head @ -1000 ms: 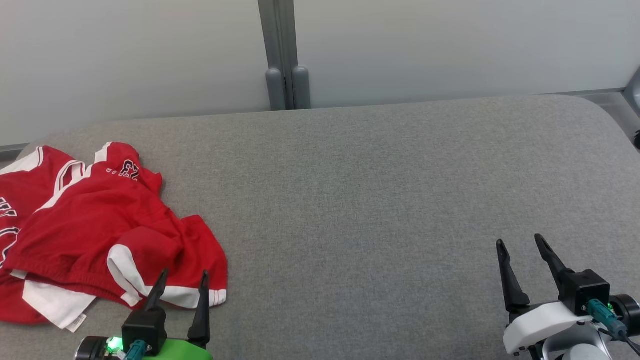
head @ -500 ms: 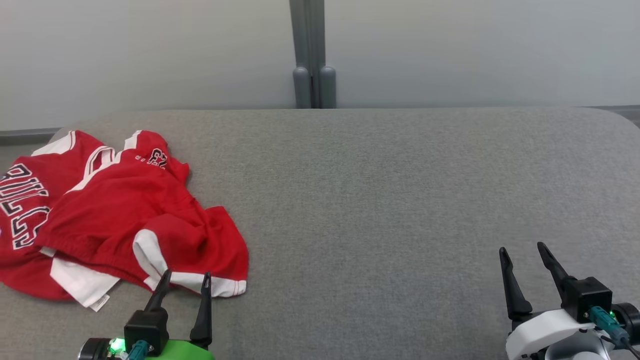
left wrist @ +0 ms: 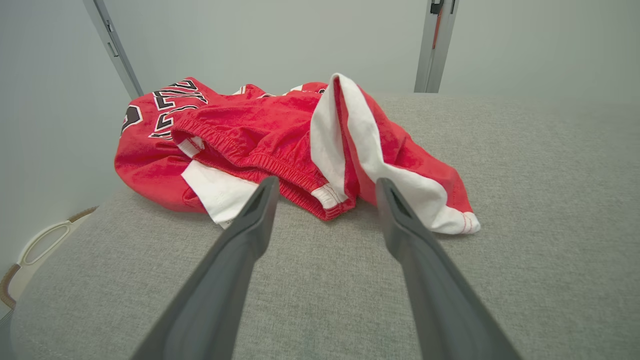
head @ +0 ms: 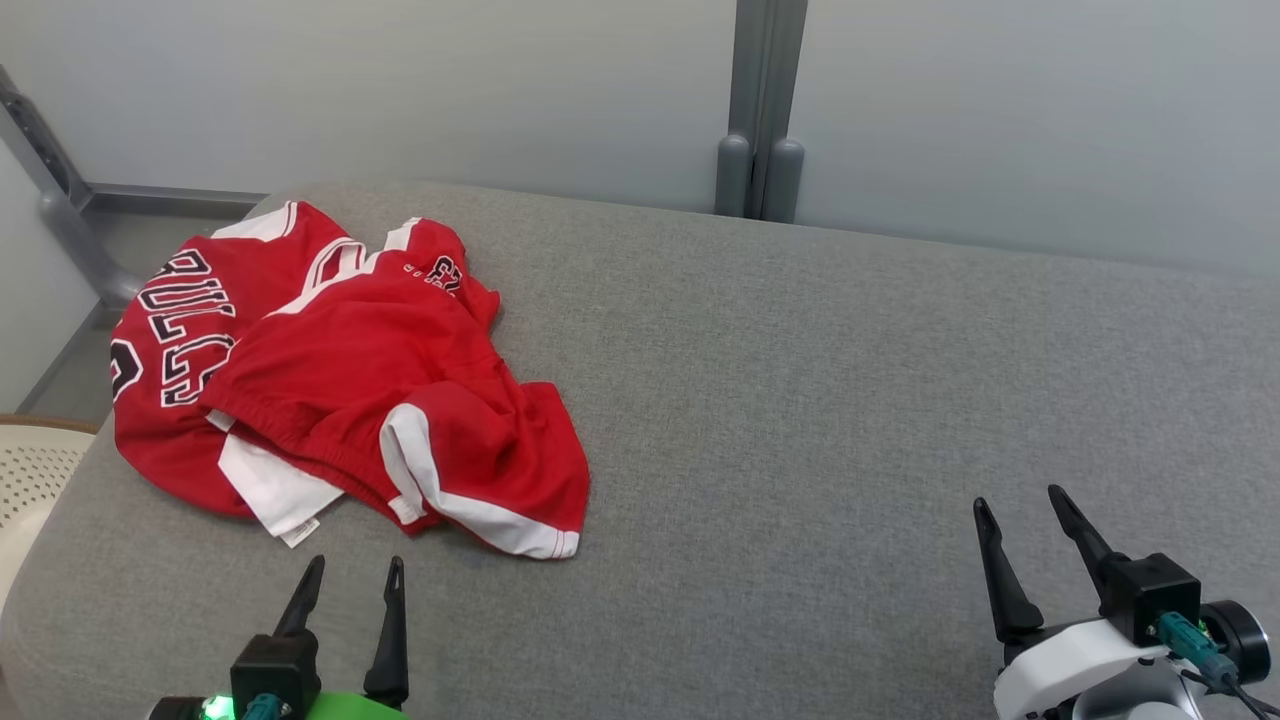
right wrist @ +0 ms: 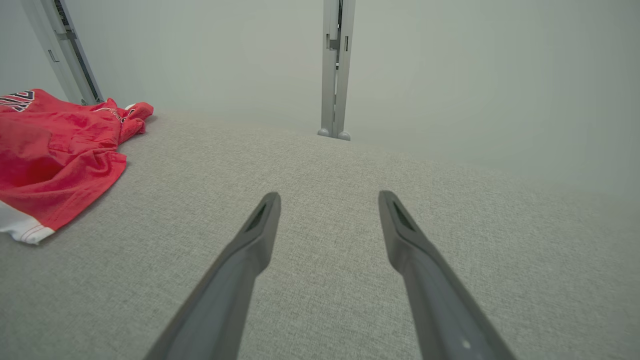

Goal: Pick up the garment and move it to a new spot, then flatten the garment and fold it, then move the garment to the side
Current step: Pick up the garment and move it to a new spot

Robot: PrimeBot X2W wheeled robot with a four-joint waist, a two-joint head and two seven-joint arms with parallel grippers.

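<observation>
The garment point(head: 340, 380) is a crumpled red heap with white trim and black lettering, lying at the left end of the grey padded table point(head: 800, 400). My left gripper point(head: 357, 562) stands open just short of the garment's near hem, with nothing between its fingers. In the left wrist view the garment point(left wrist: 260, 125) lies right ahead of the left gripper point(left wrist: 327, 181), with an elastic hem and a white band nearest the tips. My right gripper point(head: 1016, 497) is open and empty above bare table at the lower right. From the right gripper point(right wrist: 329, 195) the garment point(right wrist: 55, 150) lies far left.
A grey post point(head: 760, 150) stands against the pale wall behind the table. A slanted grey frame strut point(head: 50, 200) is at the far left. A white perforated basket point(head: 30, 470) sits beside the table's left edge, below its top.
The head camera has swung left, so the whole picture shifted right. The left fingertips overlapped the garment's hem before and now sit short of it. Both grippers stay open.
</observation>
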